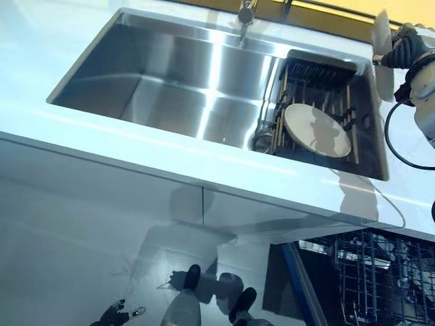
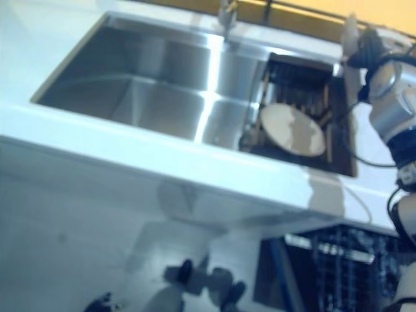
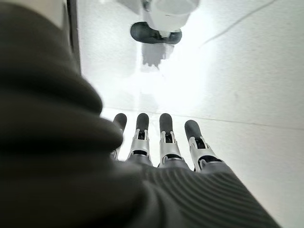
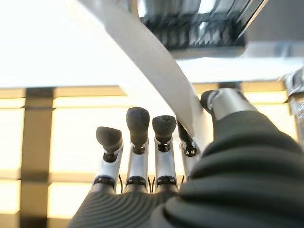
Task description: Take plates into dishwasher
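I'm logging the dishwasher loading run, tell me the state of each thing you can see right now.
White plate in right hand: lifted, held edge-on.
Round cream plate: leaning in the sink rack.
Steel sink: dry basin.
Dishwasher wire rack: pulled out.
Right hand: pinching plate.
Left hand: open, hanging low.

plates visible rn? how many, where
2. One plate is pinched edge-on in the right hand, above the counter right of the sink. The other plate leans in the sink rack. More may be hidden.

Kitchen: steel sink point(image 1: 170, 81), white counter point(image 1: 136, 146), open dishwasher point(image 1: 367, 272).
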Robot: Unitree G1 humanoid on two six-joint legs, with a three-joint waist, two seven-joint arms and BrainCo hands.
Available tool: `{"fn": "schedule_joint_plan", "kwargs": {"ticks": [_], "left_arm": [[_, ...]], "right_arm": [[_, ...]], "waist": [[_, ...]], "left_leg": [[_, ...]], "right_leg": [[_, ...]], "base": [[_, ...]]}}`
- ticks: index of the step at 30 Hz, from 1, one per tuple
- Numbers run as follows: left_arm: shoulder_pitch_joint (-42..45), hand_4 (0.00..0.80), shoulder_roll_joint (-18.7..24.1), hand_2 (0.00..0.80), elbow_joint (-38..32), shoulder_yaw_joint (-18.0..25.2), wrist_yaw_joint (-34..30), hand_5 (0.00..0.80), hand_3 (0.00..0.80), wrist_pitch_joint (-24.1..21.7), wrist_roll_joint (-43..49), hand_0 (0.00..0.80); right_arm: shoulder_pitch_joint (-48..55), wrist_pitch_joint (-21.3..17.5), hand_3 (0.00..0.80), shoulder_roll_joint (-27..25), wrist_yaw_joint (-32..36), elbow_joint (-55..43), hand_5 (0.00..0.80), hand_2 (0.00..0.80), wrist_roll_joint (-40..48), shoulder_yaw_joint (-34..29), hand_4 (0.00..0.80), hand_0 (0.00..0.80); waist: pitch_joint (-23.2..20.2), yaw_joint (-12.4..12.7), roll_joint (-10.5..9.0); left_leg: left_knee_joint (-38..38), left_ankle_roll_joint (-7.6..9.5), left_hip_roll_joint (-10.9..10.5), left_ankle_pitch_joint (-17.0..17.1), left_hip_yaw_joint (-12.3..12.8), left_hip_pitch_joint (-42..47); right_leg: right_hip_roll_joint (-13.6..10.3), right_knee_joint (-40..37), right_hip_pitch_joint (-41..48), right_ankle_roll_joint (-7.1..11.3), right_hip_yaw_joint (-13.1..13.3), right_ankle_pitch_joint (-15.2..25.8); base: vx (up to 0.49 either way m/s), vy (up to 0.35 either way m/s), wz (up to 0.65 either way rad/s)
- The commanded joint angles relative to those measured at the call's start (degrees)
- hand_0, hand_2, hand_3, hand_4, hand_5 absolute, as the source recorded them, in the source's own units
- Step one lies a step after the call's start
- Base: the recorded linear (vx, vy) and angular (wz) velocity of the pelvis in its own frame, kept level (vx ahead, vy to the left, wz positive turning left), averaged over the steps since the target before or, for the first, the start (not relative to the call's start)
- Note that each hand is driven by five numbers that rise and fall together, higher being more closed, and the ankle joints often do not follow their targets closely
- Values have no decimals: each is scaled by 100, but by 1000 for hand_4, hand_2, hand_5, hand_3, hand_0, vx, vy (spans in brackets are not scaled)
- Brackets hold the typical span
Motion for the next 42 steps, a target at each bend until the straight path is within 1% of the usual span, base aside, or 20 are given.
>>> {"fn": "schedule_joint_plan", "kwargs": {"ticks": [1, 5, 9, 14, 17, 25, 27, 28, 29, 36, 42], "left_arm": [[348, 0, 170, 0, 264, -108, 46, 0, 0, 4, 287, 0], [354, 0, 155, 0, 295, -100, 82, 0, 0, 8, 377, 0], [349, 0, 149, 0, 325, -82, 85, 0, 0, -10, 425, 0], [354, 0, 89, 0, 408, -33, 111, 0, 0, 0, 560, 0], [347, 0, 82, 0, 459, -31, 120, 0, 0, -35, 621, 0], [248, 0, 26, 0, 559, -64, 114, 0, 0, -4, 744, 0], [224, 0, 21, 0, 606, -85, 107, 0, 0, -11, 747, 0], [199, 0, 24, 0, 612, -93, 91, 0, 0, 11, 763, 0], [189, 0, 16, 0, 627, -103, 98, 0, 0, 11, 749, 0], [89, 0, -25, 0, 726, -163, 84, 0, 0, -3, 809, 0], [30, 0, 6, 0, 794, -186, 17, 0, 0, -44, 933, 0]], "right_arm": [[-102, 59, 800, -400, -236, -145, 800, 800, 388, 22, 800, 800], [5, 48, 800, -416, -231, -135, 800, 800, 884, -176, 800, 800], [144, 17, 800, -372, -180, -146, 800, 800, 1564, -422, 800, 800], [465, -14, 800, -282, -17, -223, 800, 800, 2036, -755, 800, 800], [615, 13, 800, -229, 131, -244, 800, 800, 2138, -896, 800, 800], [940, 337, 800, -251, 492, -294, 800, 800, 2657, -1217, 800, 800], [1037, 364, 800, -291, 523, -321, 800, 800, 2722, -1294, 800, 800], [1057, 365, 800, -328, 535, -316, 800, 800, 2758, -1318, 800, 800], [1077, 365, 800, -344, 546, -318, 800, 800, 2776, -1346, 800, 800], [1168, 460, 800, -654, 456, -395, 800, 800, 3117, -1501, 800, 800], [1316, 589, 800, -928, 322, -519, 800, 800, 3366, -1759, 800, 800]], "waist": [[-532, 56, -6], [-608, 34, -50], [-685, 3, -65], [-810, -68, -99], [-884, -125, -116], [-1138, -406, -132], [-1192, -475, -131], [-1221, -521, -149], [-1231, -544, -145], [-1365, -816, -137], [-1445, -992, -128]], "left_leg": [[-27, 208, -101, -712, 290, 150], [-27, 199, -91, -743, 309, 221], [-27, 189, -90, -773, 347, 270], [-27, 181, -92, -792, 394, 352], [-27, 180, -84, -818, 455, 423], [-27, 221, -66, -932, 701, 648], [-27, 225, -48, -975, 793, 713], [-27, 261, -68, -940, 853, 690], [-27, 262, -60, -959, 899, 719], [-27, 285, -18, -1020, 1129, 880], [-27, 282, 6, -1054, 1240, 946]], "right_leg": [[77, 8, 383, 364, -73, -571], [86, 8, 443, 363, -50, -590], [89, 8, 483, 353, -34, -620], [92, 8, 539, 351, 12, -629], [95, 8, 584, 349, 59, -633], [110, 8, 666, 354, 280, -637], [128, 8, 681, 360, 369, -634], [111, 8, 644, 335, 348, -602], [117, 8, 653, 339, 380, -600], [157, 8, 668, 342, 659, -587], [209, 8, 657, 336, 887, -587]], "base": [[-8, -24, -7], [-5, -13, -3], [-11, -6, -2], [0, 0, 0], [0, 0, 0], [-9, -6, -18], [-20, -8, -25], [-34, -6, -14], [-45, -10, -17], [-4, -16, -24], [-7, -24, -19]]}}
